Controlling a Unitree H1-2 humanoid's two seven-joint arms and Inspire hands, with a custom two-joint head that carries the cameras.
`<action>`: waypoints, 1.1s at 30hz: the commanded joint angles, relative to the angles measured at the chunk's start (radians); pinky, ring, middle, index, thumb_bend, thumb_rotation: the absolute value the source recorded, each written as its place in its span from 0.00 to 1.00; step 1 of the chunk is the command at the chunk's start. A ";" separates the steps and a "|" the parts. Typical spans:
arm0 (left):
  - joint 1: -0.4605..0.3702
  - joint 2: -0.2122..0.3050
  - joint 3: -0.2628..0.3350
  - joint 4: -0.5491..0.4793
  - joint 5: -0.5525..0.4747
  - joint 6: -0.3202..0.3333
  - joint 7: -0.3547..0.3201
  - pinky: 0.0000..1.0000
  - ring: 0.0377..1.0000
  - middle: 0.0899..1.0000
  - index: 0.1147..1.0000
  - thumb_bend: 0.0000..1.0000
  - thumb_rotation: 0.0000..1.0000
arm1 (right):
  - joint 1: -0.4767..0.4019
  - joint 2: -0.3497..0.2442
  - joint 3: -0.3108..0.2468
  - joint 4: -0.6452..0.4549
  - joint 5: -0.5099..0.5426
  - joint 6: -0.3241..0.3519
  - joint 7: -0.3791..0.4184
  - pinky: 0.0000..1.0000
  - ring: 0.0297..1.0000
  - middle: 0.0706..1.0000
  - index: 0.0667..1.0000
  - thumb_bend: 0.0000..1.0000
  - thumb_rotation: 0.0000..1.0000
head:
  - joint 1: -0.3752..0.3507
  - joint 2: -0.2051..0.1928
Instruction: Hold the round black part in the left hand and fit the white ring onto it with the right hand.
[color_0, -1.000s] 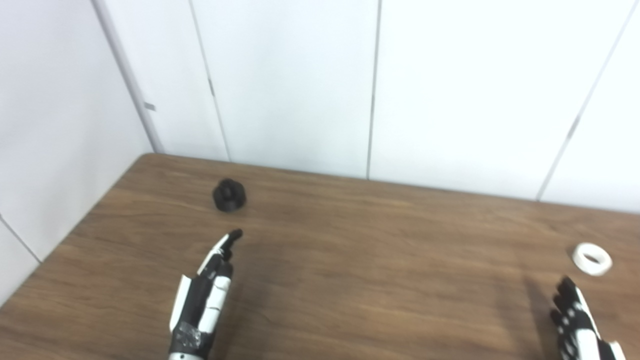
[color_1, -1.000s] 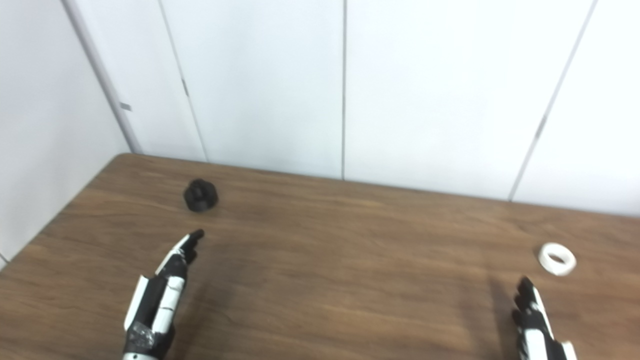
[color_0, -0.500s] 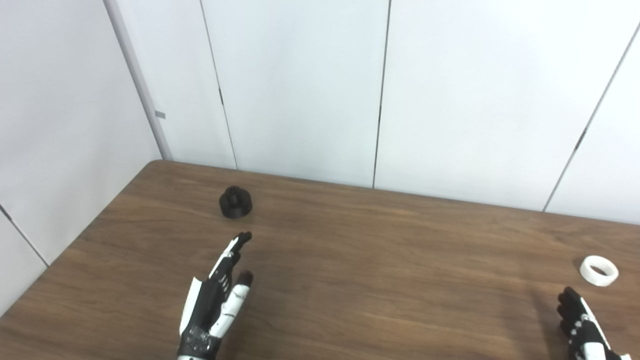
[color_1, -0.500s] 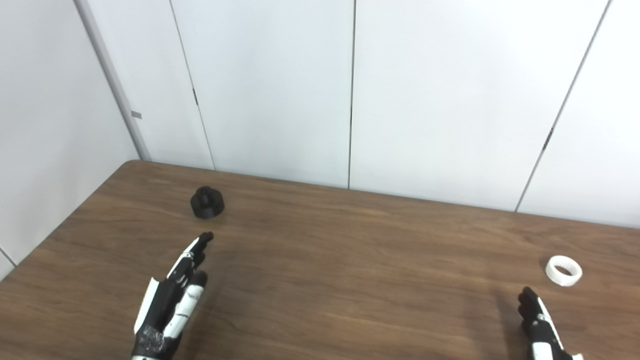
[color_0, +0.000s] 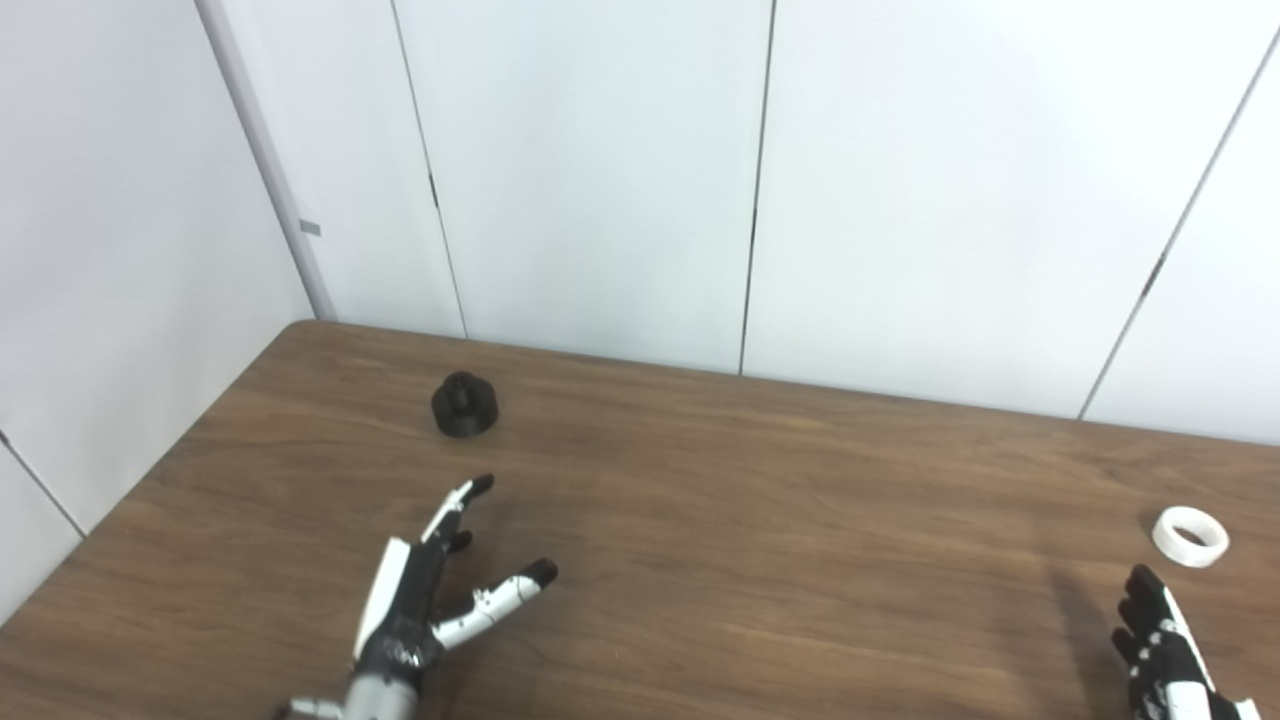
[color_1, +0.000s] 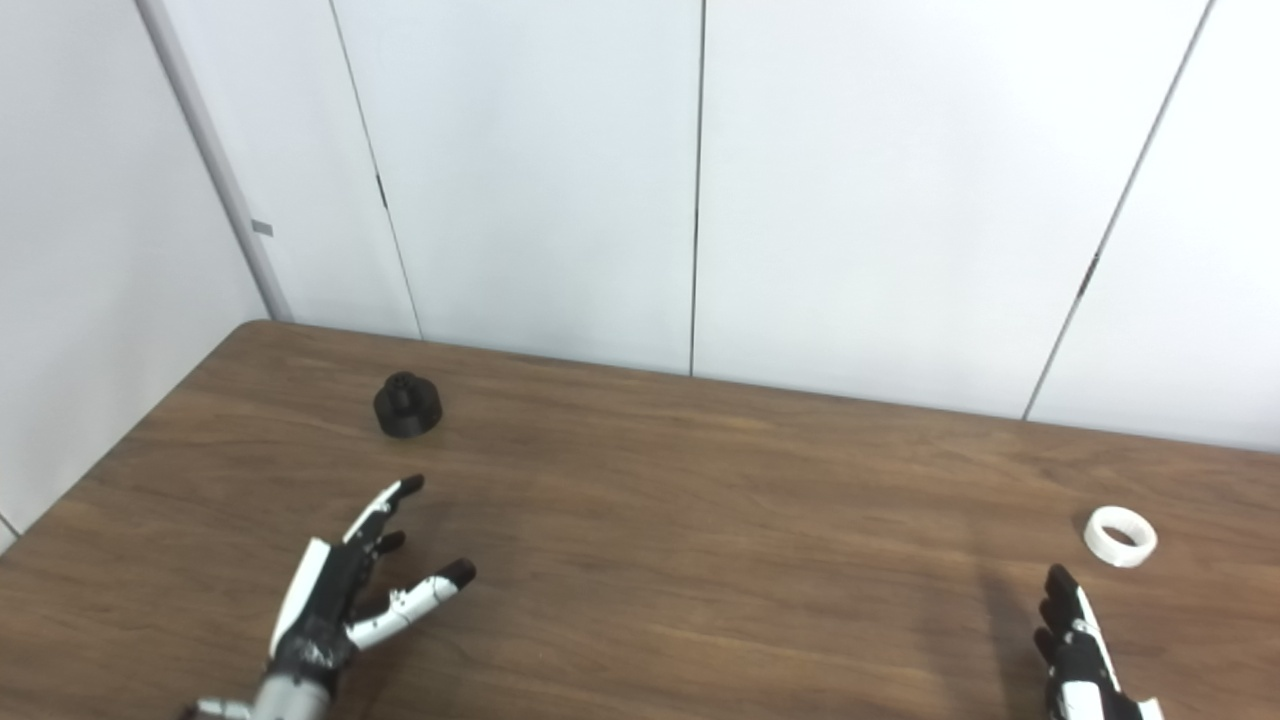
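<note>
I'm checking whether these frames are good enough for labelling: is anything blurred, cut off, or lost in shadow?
Left eye view: sharp; the round black part and white ring are crisp, with soft shadows on the brown wooden table. Right eye view: also sharp; the right hand is cropped at the bottom edge, the left forearm cut off there too.

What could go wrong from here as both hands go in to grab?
The black part is small and sits loose on the table; the open left hand could knock it toward the wall instead of gripping it. The ring lies flat near the right side, so the right hand may push it along or struggle to lift it.
</note>
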 joint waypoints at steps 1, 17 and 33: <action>-0.063 0.049 0.006 -0.025 0.055 0.031 0.000 1.00 1.00 1.00 0.95 0.98 0.48 | 0.009 0.006 0.007 0.041 -0.007 -0.030 -0.002 1.00 1.00 1.00 0.98 0.56 1.00 | -0.003 0.001; -0.276 0.172 0.027 0.181 0.160 0.095 0.049 1.00 1.00 1.00 0.95 1.00 0.46 | 0.007 0.019 0.010 0.005 -0.035 0.008 -0.021 1.00 1.00 1.00 0.99 0.46 1.00 | -0.006 0.002; -0.455 0.264 0.005 0.445 0.217 0.084 0.124 1.00 1.00 0.99 0.90 1.00 0.46 | 0.010 0.026 0.012 -0.017 -0.053 0.022 -0.020 1.00 1.00 1.00 0.99 0.35 1.00 | -0.007 0.005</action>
